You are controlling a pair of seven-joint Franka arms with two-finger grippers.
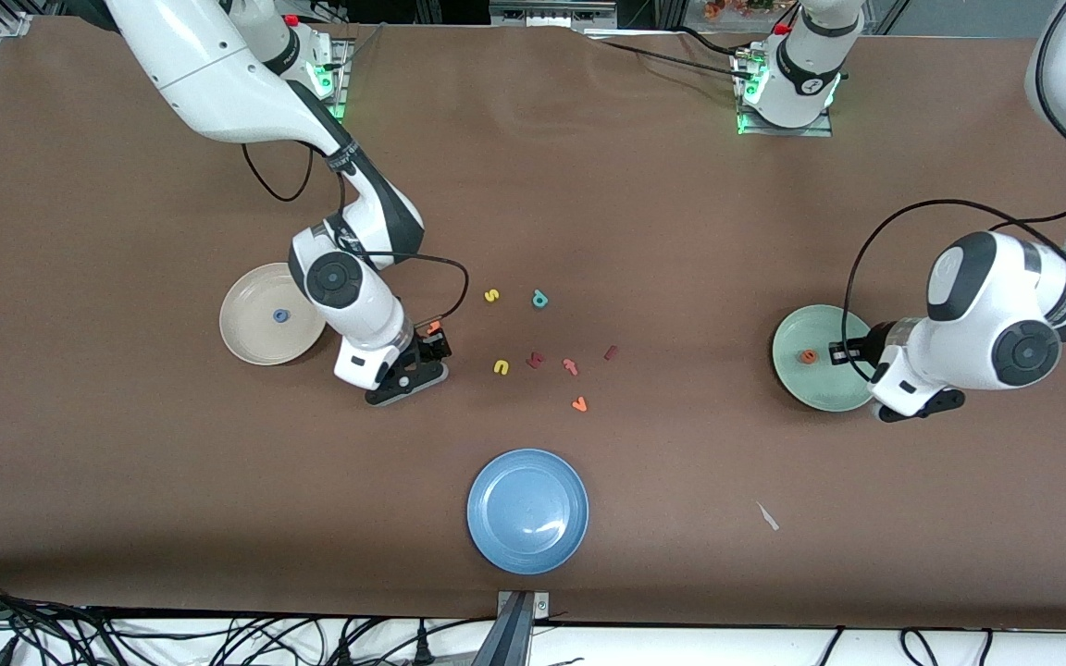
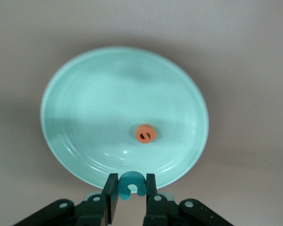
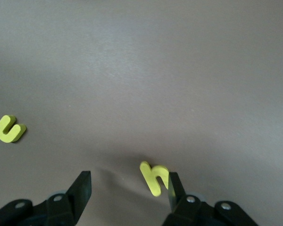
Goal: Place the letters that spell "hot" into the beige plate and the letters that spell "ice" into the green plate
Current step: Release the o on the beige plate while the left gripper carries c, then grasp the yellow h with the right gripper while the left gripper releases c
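Note:
My left gripper is shut on the teal "c", over the rim of the green plate at the left arm's end of the table; in the front view the left gripper hangs over the green plate. An orange "e" lies in that plate. My right gripper is open low over the table, with the yellow "h" between its fingers, against one of them. Beside the right gripper is the beige plate, holding the blue "o". The orange "t" and dark red "i" lie mid-table.
Loose letters lie mid-table: yellow "u", yellow "s", teal "p", a wider dark red letter, a pinkish-red "t". A blue plate sits nearer the front camera. A white scrap lies beside it.

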